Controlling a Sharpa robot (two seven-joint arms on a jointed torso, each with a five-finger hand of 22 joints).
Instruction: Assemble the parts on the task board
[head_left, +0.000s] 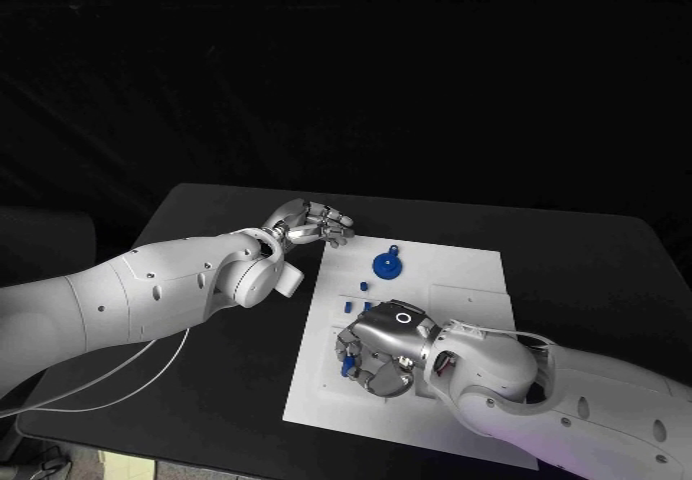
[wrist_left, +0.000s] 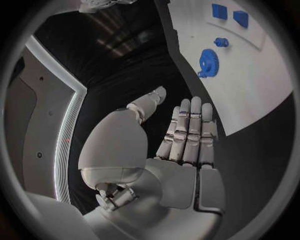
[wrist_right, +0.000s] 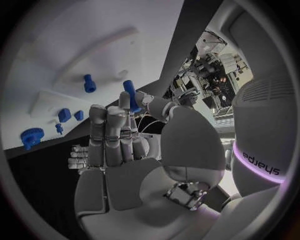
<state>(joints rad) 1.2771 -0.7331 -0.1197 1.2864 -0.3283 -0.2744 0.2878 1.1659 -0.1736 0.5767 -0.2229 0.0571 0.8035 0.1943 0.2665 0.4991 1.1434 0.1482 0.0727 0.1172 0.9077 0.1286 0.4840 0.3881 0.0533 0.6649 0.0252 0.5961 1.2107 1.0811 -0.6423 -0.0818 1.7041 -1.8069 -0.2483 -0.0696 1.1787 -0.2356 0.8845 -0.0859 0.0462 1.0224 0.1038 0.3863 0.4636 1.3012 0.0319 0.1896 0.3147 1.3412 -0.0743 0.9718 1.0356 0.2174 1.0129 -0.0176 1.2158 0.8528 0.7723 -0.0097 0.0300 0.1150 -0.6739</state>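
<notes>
The white task board (head_left: 447, 330) lies in the middle of the black table. On it lie a blue gear (head_left: 387, 265) (wrist_left: 208, 62) (wrist_right: 31, 136) and small blue blocks (head_left: 355, 291) (wrist_left: 219, 11) (wrist_right: 64, 115). My right hand (head_left: 378, 355) (wrist_right: 122, 145) hovers over the board's near left part and pinches a blue peg (wrist_right: 128, 90) (head_left: 348, 368) between thumb and fingertip. Another blue peg (wrist_right: 89, 83) sits on the board beyond it. My left hand (head_left: 310, 222) (wrist_left: 181, 135) sits over the table just off the board's far left corner, fingers straight and together, holding nothing.
A small blue peg (wrist_left: 220, 42) lies beside the gear. The black table (head_left: 216, 215) stretches around the board on all sides. A white cable (head_left: 130, 365) hangs from my left arm near the table's left edge.
</notes>
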